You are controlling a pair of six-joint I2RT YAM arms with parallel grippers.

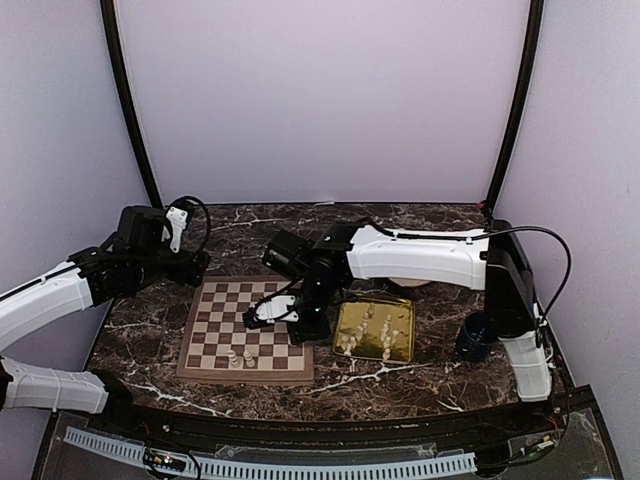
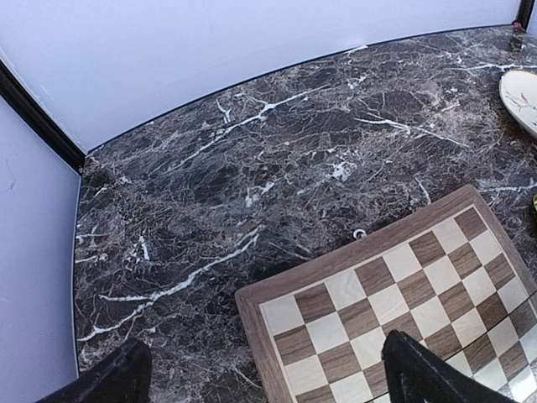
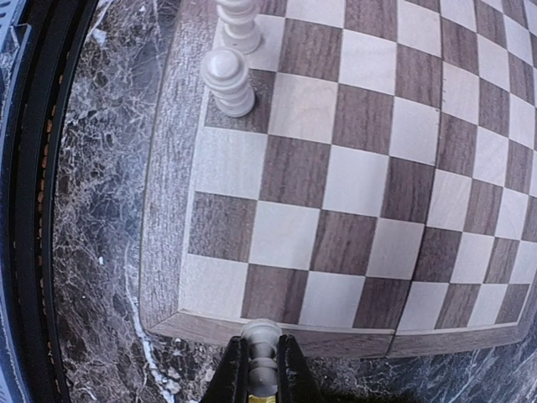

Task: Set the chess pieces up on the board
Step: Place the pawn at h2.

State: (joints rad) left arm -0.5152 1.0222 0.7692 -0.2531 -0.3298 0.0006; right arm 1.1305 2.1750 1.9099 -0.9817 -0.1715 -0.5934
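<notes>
Right claw (image 3: 262, 359) with piece (image 3: 261, 332) over board (image 3: 377, 168)

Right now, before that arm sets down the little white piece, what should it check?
1. Piece gripped by the right fingers: ok.
2. Piece over a square of the board: not ok, it appears over the frame.
3. Corner squares nearby free: ok; the nearest standing piece is farther along the edge.
4. Left fingers open, holding nothing: ok.
5. Height above the board: cannot tell.
6. Spare pieces waiting in the gold tray: ok.
</notes>
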